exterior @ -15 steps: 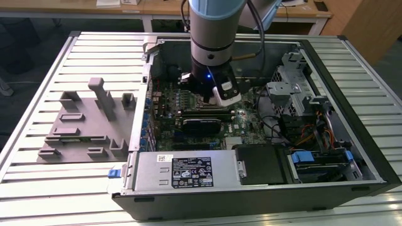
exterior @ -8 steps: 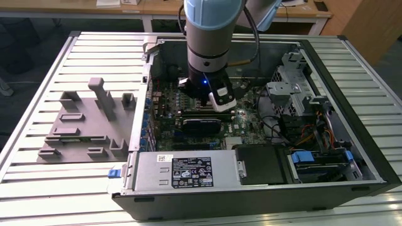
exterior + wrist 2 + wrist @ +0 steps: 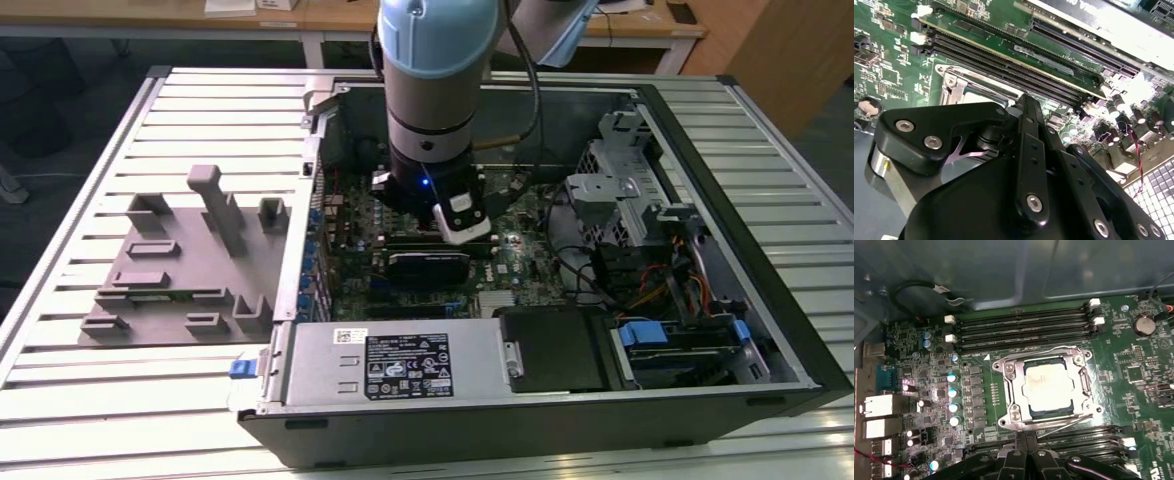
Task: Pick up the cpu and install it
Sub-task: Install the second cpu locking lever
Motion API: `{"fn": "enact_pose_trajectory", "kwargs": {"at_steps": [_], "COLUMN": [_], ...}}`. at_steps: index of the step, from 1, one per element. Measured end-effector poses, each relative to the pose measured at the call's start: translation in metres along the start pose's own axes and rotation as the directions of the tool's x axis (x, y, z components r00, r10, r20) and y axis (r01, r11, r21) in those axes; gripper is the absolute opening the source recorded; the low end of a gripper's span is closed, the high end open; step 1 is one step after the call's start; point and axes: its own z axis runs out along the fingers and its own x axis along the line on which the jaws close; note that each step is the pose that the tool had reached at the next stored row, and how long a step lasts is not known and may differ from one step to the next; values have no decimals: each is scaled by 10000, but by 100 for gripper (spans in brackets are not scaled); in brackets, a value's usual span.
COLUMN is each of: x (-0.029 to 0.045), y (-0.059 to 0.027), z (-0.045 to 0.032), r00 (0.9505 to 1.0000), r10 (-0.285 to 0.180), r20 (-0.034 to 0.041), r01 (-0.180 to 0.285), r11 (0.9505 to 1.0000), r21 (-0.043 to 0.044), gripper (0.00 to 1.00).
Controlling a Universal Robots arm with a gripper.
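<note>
The cpu (image 3: 1046, 386) is a small square chip with a silvery top, lying flat inside the metal socket frame (image 3: 1010, 390) on the green motherboard (image 3: 1134, 385). In the first wrist view my gripper (image 3: 1026, 437) hovers just beside the socket's edge, its two black fingers pressed together with nothing between them. In the second wrist view the gripper (image 3: 1024, 98) is shut above a corner of the socket frame (image 3: 961, 82). In the exterior view the arm (image 3: 427, 120) reaches straight down into the open computer case (image 3: 534, 420).
Memory slots (image 3: 1024, 327) run along one side of the socket, with more slots (image 3: 1089, 437) near the fingers. A grey moulded fixture block (image 3: 187, 270) sits on the slatted table at the exterior view's left. A power supply (image 3: 387, 365) and drive cage (image 3: 627, 190) crowd the case.
</note>
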Motion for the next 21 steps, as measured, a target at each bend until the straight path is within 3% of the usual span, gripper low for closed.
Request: {"fn": "enact_pose_trajectory", "kwargs": {"at_steps": [5, 10, 16, 21], "x": [32, 33, 48, 72], "y": [-24, -75, -131, -177], "z": [33, 80, 101, 121], "r00": [10000, 10000, 9999, 9999], "r10": [8, 14, 25, 27], "r20": [-42, -65, -135, -155], "r01": [-9, -17, -36, -42], "r11": [9996, 9991, 9962, 9951], "r21": [-278, -425, -865, -986], "gripper": [11, 11, 11, 11]}}
